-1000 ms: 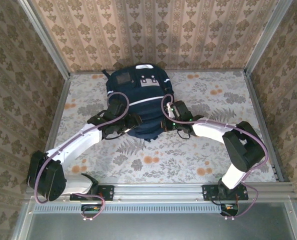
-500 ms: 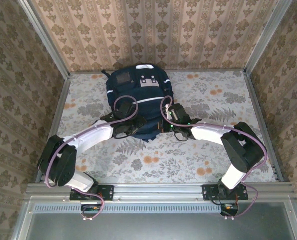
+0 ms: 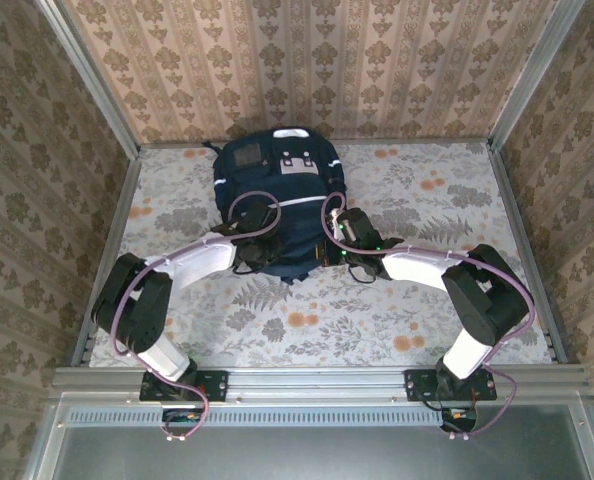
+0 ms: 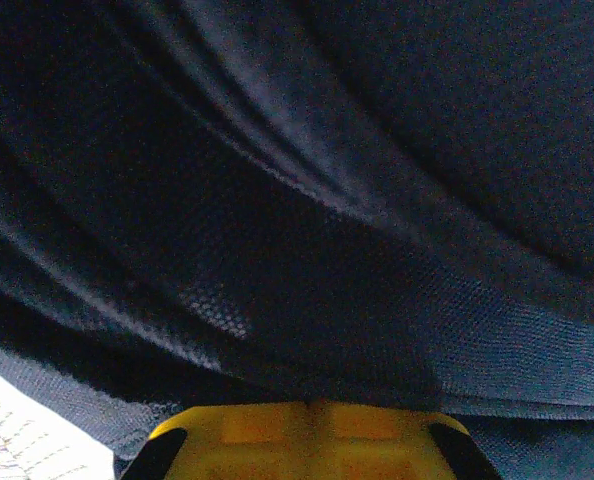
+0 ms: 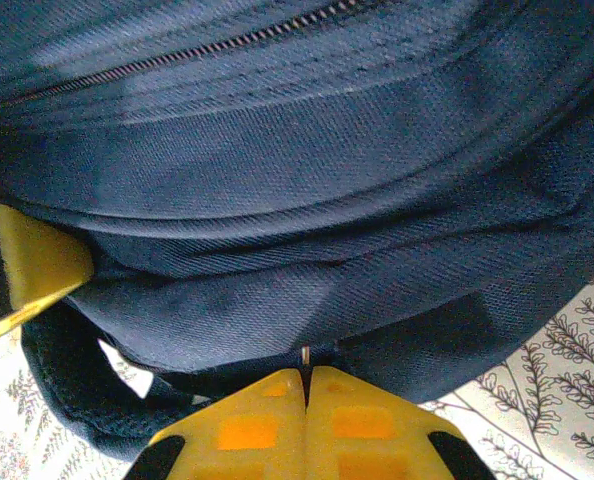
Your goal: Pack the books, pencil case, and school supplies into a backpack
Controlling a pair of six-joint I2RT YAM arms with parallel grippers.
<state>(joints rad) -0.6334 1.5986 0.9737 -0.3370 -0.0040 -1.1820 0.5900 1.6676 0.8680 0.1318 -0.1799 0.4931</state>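
The navy backpack (image 3: 277,180) lies at the back middle of the table, white stripe across it and grey patches on its far end. Both grippers sit at its near end. My left gripper (image 3: 260,247) is shut, its yellow fingertips (image 4: 277,425) pressed together into a dark fold of the backpack (image 4: 307,200). My right gripper (image 3: 331,246) is shut on the backpack's lower edge (image 5: 277,300), and a small pale metal piece (image 5: 306,353) shows at its tips. A closed zip (image 5: 207,45) runs above. The books, pencil case and school supplies are not in view.
A yellow fingertip of my left gripper shows against the fabric at the left of the right wrist view. The floral tablecloth (image 3: 307,320) stretches between backpack and arm bases. Metal frame posts (image 3: 517,230) and patterned walls close in the sides.
The left arm swung in and forward to the backpack's near end, and its gripper closed there. The right gripper stayed shut in place.
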